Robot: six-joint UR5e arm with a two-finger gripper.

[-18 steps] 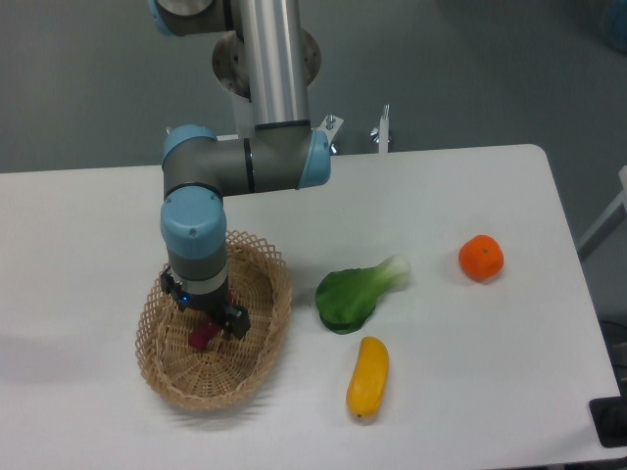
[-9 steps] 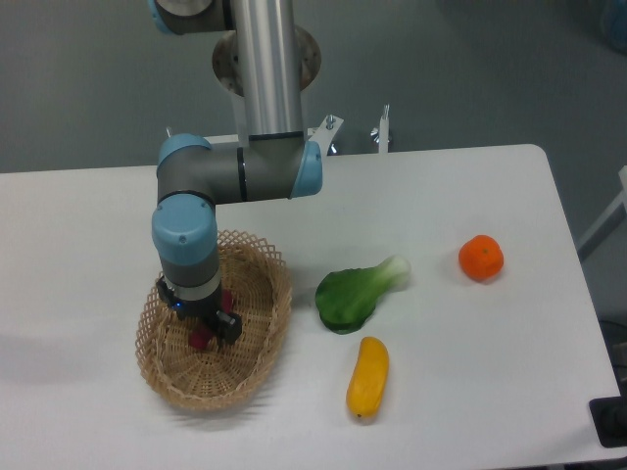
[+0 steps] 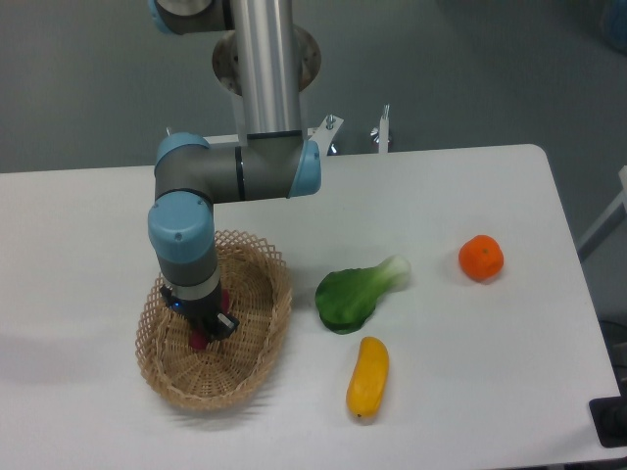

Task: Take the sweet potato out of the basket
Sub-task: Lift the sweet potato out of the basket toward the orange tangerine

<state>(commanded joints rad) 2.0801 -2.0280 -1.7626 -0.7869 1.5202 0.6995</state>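
Down inside basket [image 3: 263, 323] on white table [image 3: 470, 372], pincer [image 3: 208, 331] state unclear; grey wall [image 3: 460, 69].

basket [image 3: 257, 367]: woven tan wicker, open-weave, rough | table [image 3: 470, 196]: smooth matt white | arm [image 3: 265, 78]: brushed metal

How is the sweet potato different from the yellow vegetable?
The sweet potato is reddish-purple; the yellow vegetable is yellow. The sweet potato lies in the basket, mostly hidden under the claw; the yellow vegetable lies in full view on the bare table.
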